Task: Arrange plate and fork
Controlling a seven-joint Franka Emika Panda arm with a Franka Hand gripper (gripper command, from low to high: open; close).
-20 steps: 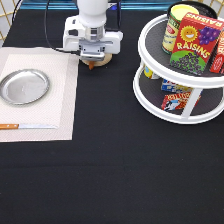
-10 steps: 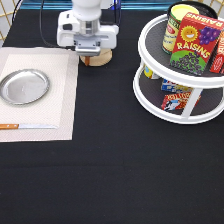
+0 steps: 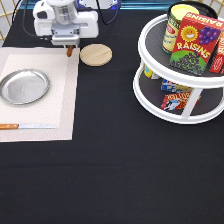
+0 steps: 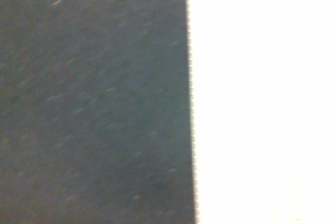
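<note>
one gripper (image 3: 71, 51) clamped on fork (image 3: 70, 51) (handle hanging upright); we carry it toward the exterior view's left.

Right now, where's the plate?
In the exterior view the plate lies at the left, on the pale placemat, above the wooden-handled knife and below-left of the gripper, which holds a brown-handled item.

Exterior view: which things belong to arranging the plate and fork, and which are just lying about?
Job in hand:
plate, on the placemat
gripper, over the placemat's top right corner
brown piece at its tip, possibly the fork

Lying about:
wooden coaster
knife
turntable rack
raisins box
can
</note>
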